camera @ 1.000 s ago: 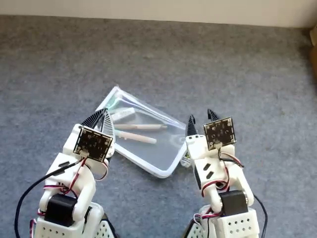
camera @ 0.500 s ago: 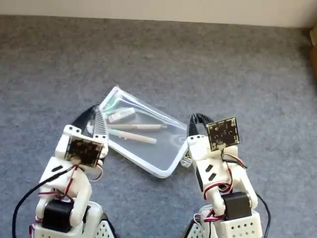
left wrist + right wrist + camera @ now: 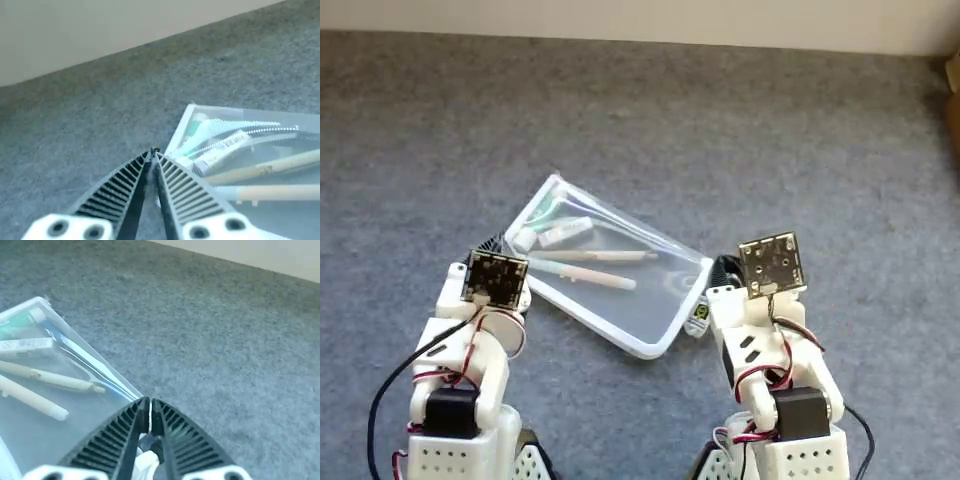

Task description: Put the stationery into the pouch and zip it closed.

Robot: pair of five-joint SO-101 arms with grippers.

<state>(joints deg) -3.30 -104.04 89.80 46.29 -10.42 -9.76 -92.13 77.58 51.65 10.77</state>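
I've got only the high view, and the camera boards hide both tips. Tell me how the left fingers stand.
Observer: Left gripper is shut, tips touching, over carpet beside the pouch edge.
Operator: Now the right one.
Observer: Right gripper is shut too, tips over the pouch's edge.
Operator: Report what lies under those tips.
Observer: A small dark-and-white piece; I can't tell if it's the zip pull.

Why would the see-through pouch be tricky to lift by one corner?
The pouch looks like thin clear plastic, so it would probably sag rather than stay flat. The pens lie loose inside, so they would likely slide toward the low end. Its smooth skin might be slippery.
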